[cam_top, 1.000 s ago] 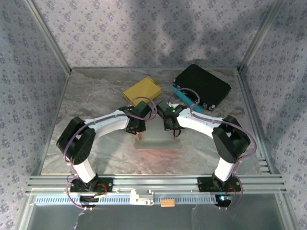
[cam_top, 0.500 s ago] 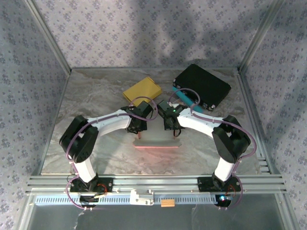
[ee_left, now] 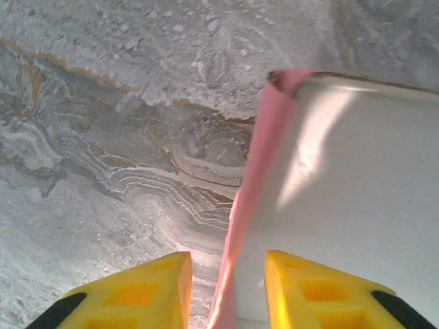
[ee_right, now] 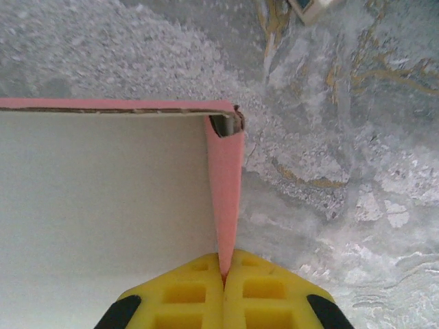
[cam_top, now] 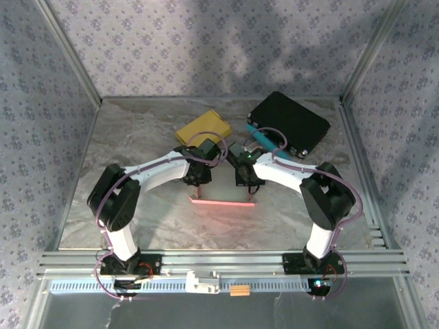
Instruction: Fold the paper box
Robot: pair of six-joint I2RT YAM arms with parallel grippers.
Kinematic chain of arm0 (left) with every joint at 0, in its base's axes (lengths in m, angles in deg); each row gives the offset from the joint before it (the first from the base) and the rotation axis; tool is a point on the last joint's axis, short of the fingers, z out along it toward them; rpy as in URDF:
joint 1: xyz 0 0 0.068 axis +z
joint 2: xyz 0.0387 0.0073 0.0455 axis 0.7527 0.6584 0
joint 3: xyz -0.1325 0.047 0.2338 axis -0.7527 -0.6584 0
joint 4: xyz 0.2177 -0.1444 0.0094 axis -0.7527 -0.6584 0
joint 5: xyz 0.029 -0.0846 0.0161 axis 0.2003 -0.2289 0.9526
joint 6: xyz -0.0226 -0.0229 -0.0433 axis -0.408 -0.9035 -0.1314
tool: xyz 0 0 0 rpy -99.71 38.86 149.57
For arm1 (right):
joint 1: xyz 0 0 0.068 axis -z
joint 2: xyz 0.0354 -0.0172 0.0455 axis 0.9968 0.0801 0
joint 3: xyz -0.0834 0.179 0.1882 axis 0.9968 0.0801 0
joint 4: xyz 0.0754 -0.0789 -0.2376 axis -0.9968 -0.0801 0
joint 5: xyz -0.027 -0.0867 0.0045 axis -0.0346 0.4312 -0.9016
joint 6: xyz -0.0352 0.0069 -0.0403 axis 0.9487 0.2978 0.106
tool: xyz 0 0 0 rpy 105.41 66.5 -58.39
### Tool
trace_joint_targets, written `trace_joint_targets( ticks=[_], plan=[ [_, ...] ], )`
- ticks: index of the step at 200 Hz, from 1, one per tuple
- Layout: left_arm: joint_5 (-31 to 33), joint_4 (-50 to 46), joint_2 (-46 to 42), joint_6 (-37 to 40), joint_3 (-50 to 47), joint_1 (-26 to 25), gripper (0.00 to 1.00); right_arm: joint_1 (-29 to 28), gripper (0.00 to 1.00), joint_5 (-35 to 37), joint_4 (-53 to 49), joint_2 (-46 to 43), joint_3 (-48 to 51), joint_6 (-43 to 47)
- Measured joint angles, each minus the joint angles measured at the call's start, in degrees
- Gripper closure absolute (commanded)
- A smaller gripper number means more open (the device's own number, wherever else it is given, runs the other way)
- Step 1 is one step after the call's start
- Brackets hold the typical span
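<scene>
Pinching the paper box [ee_right: 103,205] by its thin pink side wall, your right gripper [ee_right: 224,264] is clenched tight. Its two yellow fingers [ee_right: 185,295] meet on the wall with no gap between them. That wall runs away from the fingertips to a corner, where it joins a second pink wall standing along the edge of the white floor panel.

Your left gripper [ee_left: 225,264] is released. Its yellow fingers [ee_left: 137,291] stand apart on either side of the opposite pink wall, one over the bare bench, the other over the white inside of the box. Neither visibly presses on the wall, which rises upright to a folded corner ahead.

From above, you can see the box sitting about midway between the left and right edges of the bench [cam_top: 123,151], somewhat closer to the near edge than the far one. Its near side shows as a pink strip, and one gripper stands at each end.

Farther out, a flat yellow box [cam_top: 204,130] lies toward the far edge near the middle. A black case [cam_top: 289,122] rests by the far right corner, with a teal object [cam_top: 264,139] just beside its near left side.
</scene>
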Motion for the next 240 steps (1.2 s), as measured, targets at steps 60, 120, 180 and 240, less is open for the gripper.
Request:
trace_joint_targets(
  ticks=[60,120,180,240],
  plan=[
    [-5.0,-0.6,-3.7,-1.2,0.7,2.8,0.59,0.5,1.00,-2.4,-2.9,2.6,-1.9,-1.3],
    [-6.4,-2.9,-14.1,-5.0,0.7,7.8,0.59,3.7,1.00,-8.3,-6.7,4.0,-3.0,-9.7],
    [-8.6,-6.3,-27.0,-7.6,-0.9,14.7,0.66,7.3,1.00,-20.7,-5.1,1.2,0.9,-32.1],
    [-21.8,1.9,-25.9,-9.9,-17.3,16.7,0.71,2.8,0.74,-33.6,-1.1,1.8,2.7,-53.4]
  ],
)
